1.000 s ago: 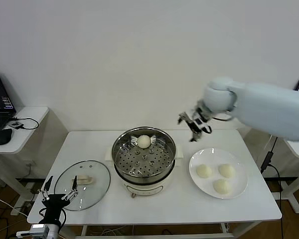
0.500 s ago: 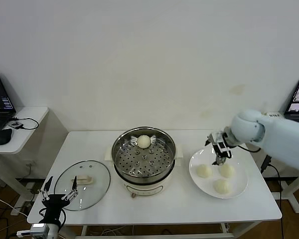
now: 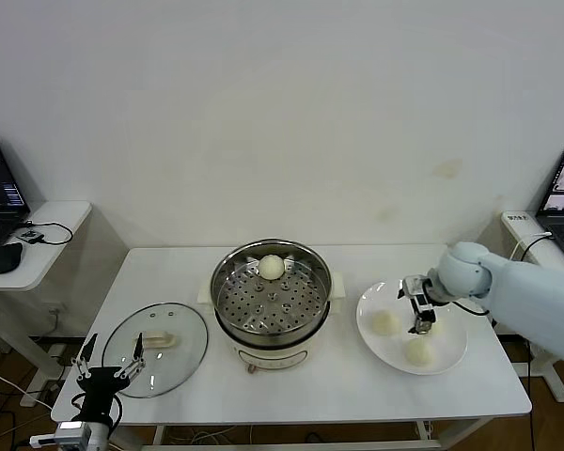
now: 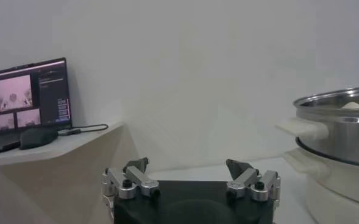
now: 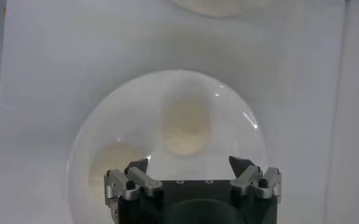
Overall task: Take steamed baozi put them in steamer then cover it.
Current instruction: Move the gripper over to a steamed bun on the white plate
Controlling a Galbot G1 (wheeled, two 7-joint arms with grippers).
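The shiny round steel steamer point(image 3: 272, 303) sat in the middle of the flat white table point(image 3: 338, 385), its tray full of little holes. One smooth, soft-looking cream-white bun point(image 3: 272, 268) lay inside at the back. Three more buns point(image 3: 384, 322) waited on the flat white round plate point(image 3: 451, 362). The right gripper point(image 3: 420, 315) had come down from up high and now hung just over the plate, fingers wide open, holding nothing. The left gripper point(image 3: 108, 368) rested by the round clear glass lid point(image 3: 155, 349), open and empty.
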